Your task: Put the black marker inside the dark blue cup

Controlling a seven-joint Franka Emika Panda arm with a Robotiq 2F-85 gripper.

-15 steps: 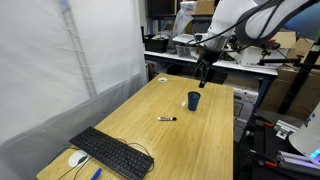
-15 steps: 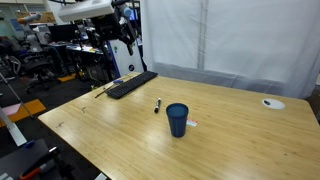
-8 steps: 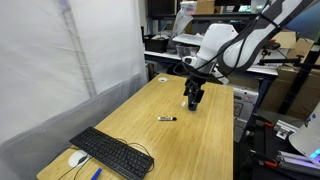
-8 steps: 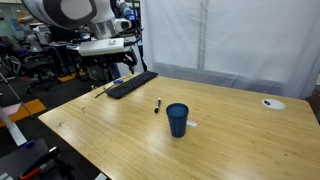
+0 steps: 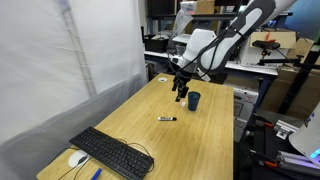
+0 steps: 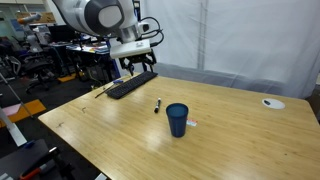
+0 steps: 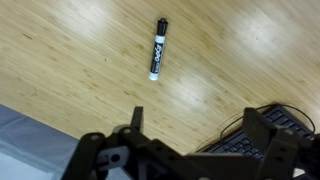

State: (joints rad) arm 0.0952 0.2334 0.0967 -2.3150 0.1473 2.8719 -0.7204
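— Two things belong to this task, yes? Where are they?

— Yes. The black marker [image 7: 157, 60] lies flat on the wooden surface [image 7: 60, 60], about in its middle, and nothing touches it. In the wrist view I can see its black label with white writing. The dark blue cup [image 6: 177, 119] stands upright with its mouth up, near the marker but apart from it.

— And the end effector?

— The end effector [image 7: 198, 125] hangs in the air above the surface. Its two fingers [image 7: 135, 118] are spread wide, bare wood shows between them, and they hold nothing. In the wrist view the marker is ahead of the fingers, not between them. The end effector is well above the wood.

— What else lies on the surface?

— In an exterior view a black keyboard [image 5: 112, 152] lies close to one short edge, and a white round cover is just beside it, at the corner. The marker is between the keyboard and the cup, nearer to the cup. In an exterior view a small white round thing [image 6: 271, 103] lies near an edge, well apart from the keyboard.
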